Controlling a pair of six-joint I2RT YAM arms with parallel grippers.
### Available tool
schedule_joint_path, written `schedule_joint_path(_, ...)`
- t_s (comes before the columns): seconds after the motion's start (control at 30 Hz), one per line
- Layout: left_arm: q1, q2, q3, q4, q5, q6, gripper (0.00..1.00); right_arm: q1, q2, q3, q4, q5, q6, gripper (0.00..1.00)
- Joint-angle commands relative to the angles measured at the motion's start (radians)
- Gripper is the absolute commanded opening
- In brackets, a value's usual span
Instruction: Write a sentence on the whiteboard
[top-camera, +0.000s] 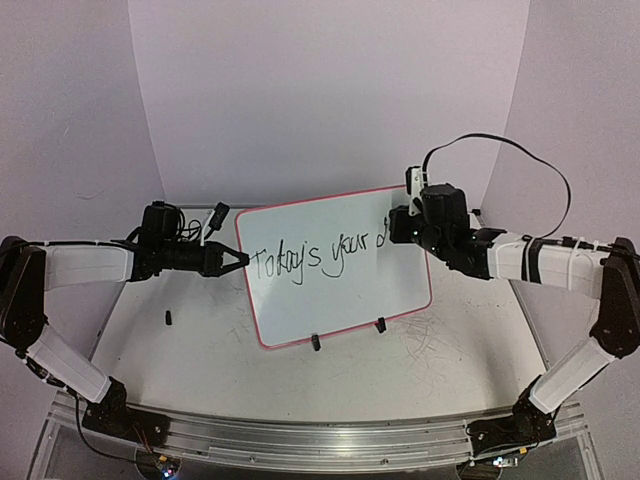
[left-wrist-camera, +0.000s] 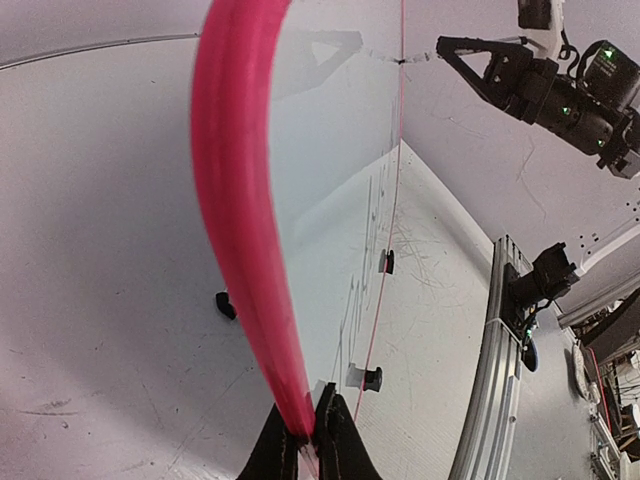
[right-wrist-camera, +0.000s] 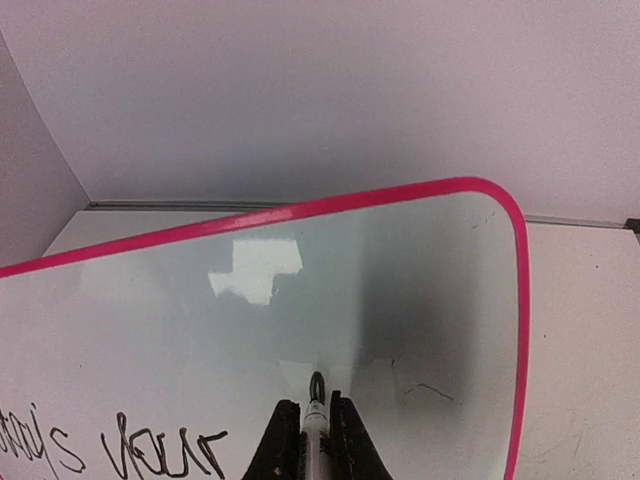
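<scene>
The whiteboard (top-camera: 330, 300) stands tilted on two black clip feet at the table's middle. Its red-pink rim shows in the left wrist view (left-wrist-camera: 235, 200) and in the right wrist view (right-wrist-camera: 300, 212). The sentence (top-camera: 310, 260) reads "Today's your" plus a started letter at the right; its end also shows in the right wrist view (right-wrist-camera: 160, 455). My left gripper (top-camera: 240, 259) is shut on the board's left rim, seen in the left wrist view (left-wrist-camera: 310, 440). My right gripper (top-camera: 395, 228) is shut on a white marker (right-wrist-camera: 316, 425), its tip on the board.
A small black cap (top-camera: 169, 318) lies on the table left of the board. Faint grey scribble scratches (top-camera: 425, 340) mark the table at the board's right. A black cable (top-camera: 500, 145) arcs above the right arm. An aluminium rail (top-camera: 300, 440) runs along the near edge.
</scene>
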Motion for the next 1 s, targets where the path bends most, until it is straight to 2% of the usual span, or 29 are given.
schedule_joint_path(0.0, 0.0, 0.033, 0.023, -0.053, -0.157, 0.073, 0.0, -0.002, -0.045, -0.081, -0.02, -0.035, 0.052, 0.0)
schedule_joint_path(0.13, -0.001, 0.035, 0.023, -0.052, -0.157, 0.072, 0.0, -0.002, -0.069, -0.127, -0.024, -0.052, 0.059, 0.0)
schedule_joint_path(0.3, -0.001, 0.028, 0.021, -0.053, -0.159, 0.071, 0.0, -0.018, -0.107, -0.129, -0.046, -0.001, 0.025, 0.0)
schedule_joint_path(0.5, -0.001, 0.021, 0.02, -0.053, -0.162, 0.07, 0.0, -0.04, -0.194, -0.107, -0.025, -0.073, -0.006, 0.0)
schedule_joint_path(0.7, -0.001, 0.024, 0.024, -0.054, -0.16, 0.07, 0.0, -0.04, -0.122, -0.086, -0.014, -0.123, 0.014, 0.0)
schedule_joint_path(0.97, -0.001, 0.019, 0.026, -0.056, -0.159, 0.07, 0.0, -0.04, -0.1, -0.074, 0.01, -0.013, 0.024, 0.0)
